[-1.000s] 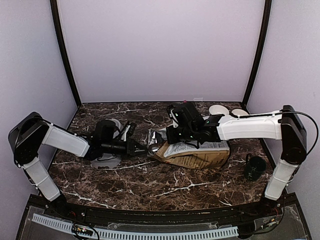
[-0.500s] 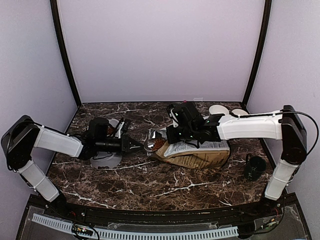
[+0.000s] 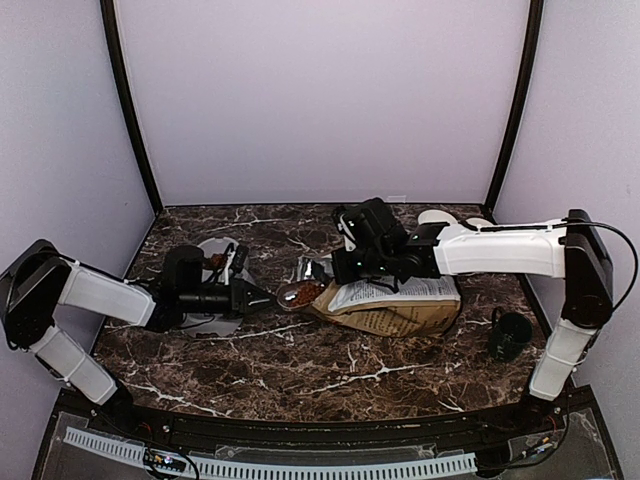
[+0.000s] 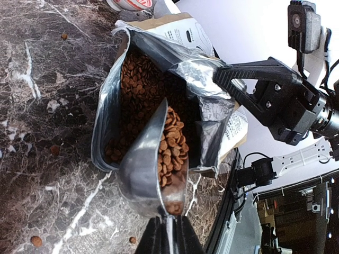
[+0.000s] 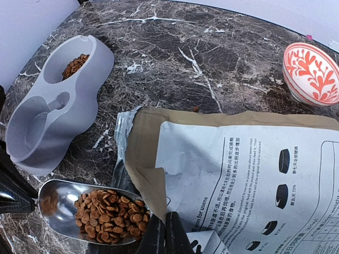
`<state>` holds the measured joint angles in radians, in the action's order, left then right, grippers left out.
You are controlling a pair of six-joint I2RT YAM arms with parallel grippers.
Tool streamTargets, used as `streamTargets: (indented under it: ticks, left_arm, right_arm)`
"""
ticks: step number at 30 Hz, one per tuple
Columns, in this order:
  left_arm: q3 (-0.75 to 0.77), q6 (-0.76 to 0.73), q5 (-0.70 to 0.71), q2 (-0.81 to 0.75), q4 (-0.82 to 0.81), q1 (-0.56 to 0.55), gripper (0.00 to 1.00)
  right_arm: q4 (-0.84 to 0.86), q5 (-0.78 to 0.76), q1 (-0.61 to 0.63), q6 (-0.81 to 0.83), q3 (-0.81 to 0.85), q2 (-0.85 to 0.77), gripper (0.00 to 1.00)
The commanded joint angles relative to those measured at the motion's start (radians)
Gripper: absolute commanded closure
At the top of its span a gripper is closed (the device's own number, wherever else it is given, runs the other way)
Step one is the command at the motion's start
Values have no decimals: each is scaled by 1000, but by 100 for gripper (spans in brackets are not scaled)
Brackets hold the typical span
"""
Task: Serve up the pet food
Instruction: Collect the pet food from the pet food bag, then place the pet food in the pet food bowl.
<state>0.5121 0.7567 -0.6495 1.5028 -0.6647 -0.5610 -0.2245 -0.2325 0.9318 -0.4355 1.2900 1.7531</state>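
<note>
Nearest: left gripper [image 4: 168,227], jaws narrowed onto the handle of a metal scoop [image 4: 143,180], which sits roughly level just outside the bag mouth, evidently so its heap of pet food [image 4: 170,151] does not spill. Behind it: right gripper [image 5: 163,230], clamped on the upper lip of the printed bag [image 5: 238,174], lifting it to keep the mouth open. Beyond, leftward: grey double bowl [image 5: 100,63], one well thinly filled, the likely destination; patterned dish [image 5: 312,71] at the back, well apart

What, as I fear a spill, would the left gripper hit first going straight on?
The left gripper, its scoop of kibble leading, would likely run into the open bag; depth is unclear.
</note>
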Motion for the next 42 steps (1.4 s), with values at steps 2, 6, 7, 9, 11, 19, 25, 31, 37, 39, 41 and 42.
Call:
streamTargets:
  ticks: [2, 6, 7, 9, 11, 19, 25, 31, 37, 39, 41, 42]
  left_arm:
    - [-40, 47, -29, -58, -123, 17, 100]
    - [-59, 72, -37, -75, -167, 22, 100]
    - [-61, 74, -40, -78, -170, 25, 100]
    - [-64, 74, -49, -82, -177, 31, 100]
    - [-69, 83, -63, -84, -199, 38, 100]
    - [-97, 168, -122, -85, -326, 72, 100]
    - [-99, 194, -133, -79, -363, 79, 100]
    - [-101, 294, -169, -33, -524, 87, 100]
    - [-106, 417, -200, 54, -743, 97, 100]
    - [-106, 441, -202, 71, -779, 99, 100]
    - [-108, 451, -200, 75, -793, 102, 100]
    - [-112, 451, -199, 71, -790, 104, 100]
  right_arm:
    - [25, -53, -25, -2, 49, 4, 100]
    - [19, -52, -25, 0, 56, 11, 100]
    - [20, -52, -25, 0, 58, 13, 100]
    - [16, -57, -25, 2, 65, 16, 100]
    - [16, -61, -25, 4, 72, 19, 100]
    - [19, -62, -27, 11, 85, 30, 100]
    - [20, -62, -27, 11, 74, 32, 100]
    - [26, -61, -27, 9, 65, 32, 100]
    - [28, -71, -27, 10, 50, 22, 100]
    - [30, -76, -28, 11, 44, 18, 100]
    - [30, -78, -28, 10, 38, 15, 100]
    - [31, -79, -28, 10, 37, 14, 100]
